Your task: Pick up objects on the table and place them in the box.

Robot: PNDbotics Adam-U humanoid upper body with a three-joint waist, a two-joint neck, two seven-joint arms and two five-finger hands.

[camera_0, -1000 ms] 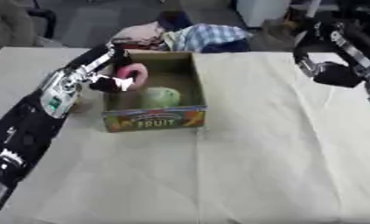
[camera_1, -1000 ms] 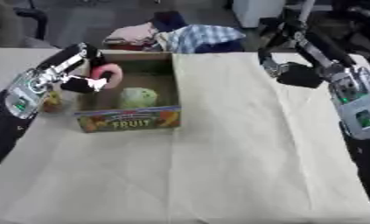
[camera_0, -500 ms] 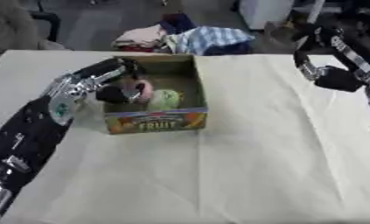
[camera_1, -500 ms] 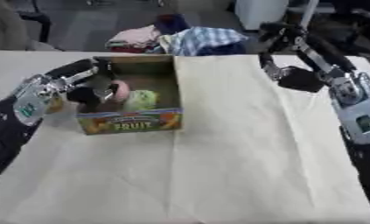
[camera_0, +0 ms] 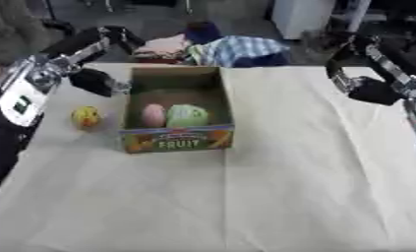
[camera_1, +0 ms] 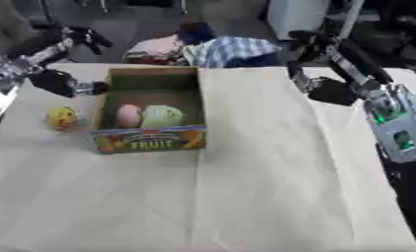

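A cardboard fruit box (camera_0: 178, 141) stands left of the table's middle. Inside it a pink object (camera_0: 153, 114) and a green rounded object (camera_0: 188, 116) lie side by side. On the cloth just left of the box sits a small yellow object (camera_0: 86, 117). My left hand (camera_0: 94, 81) hovers beside the box's far left corner, above the yellow object, fingers relaxed and holding nothing. My right hand (camera_1: 330, 91) hangs over the table's far right part, well away from the box, open and empty.
A cream cloth (camera_0: 280, 192) covers the table. Beyond the far edge lies a heap of clothes (camera_0: 232, 49), with a white cabinet (camera_0: 301, 17) behind it.
My left hand carried the pink object over the box, let it go inside beside the green one, and drew back to the left. The right hand barely moved.
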